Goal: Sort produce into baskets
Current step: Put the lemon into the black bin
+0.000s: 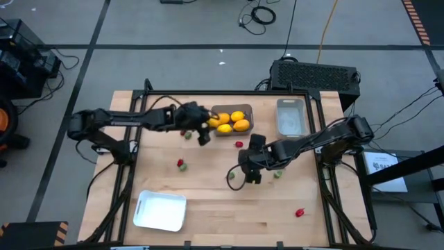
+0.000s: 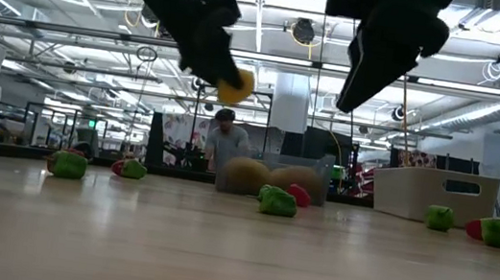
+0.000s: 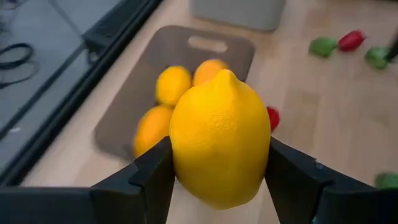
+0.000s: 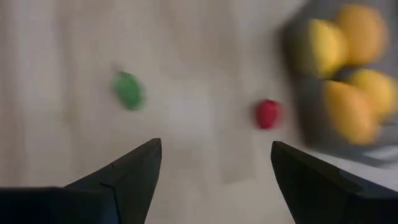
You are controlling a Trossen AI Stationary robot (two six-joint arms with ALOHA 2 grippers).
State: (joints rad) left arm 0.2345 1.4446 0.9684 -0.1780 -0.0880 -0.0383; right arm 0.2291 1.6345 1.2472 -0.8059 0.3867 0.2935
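One bright yellow pebbled lemon, nub-tipped, between left gripper fingers

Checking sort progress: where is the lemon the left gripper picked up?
The lemon is clamped in the left gripper, held above the table beside the dark grey bin, left of centre in the high view.

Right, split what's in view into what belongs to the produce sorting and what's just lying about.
Belongs to the job:
- lemon held in left gripper
- dark grey bin holding yellow and orange fruits
- pale grey bin
- white tray
- loose red piece
- right gripper, open

Lying about:
- black box behind the table
- floor cables
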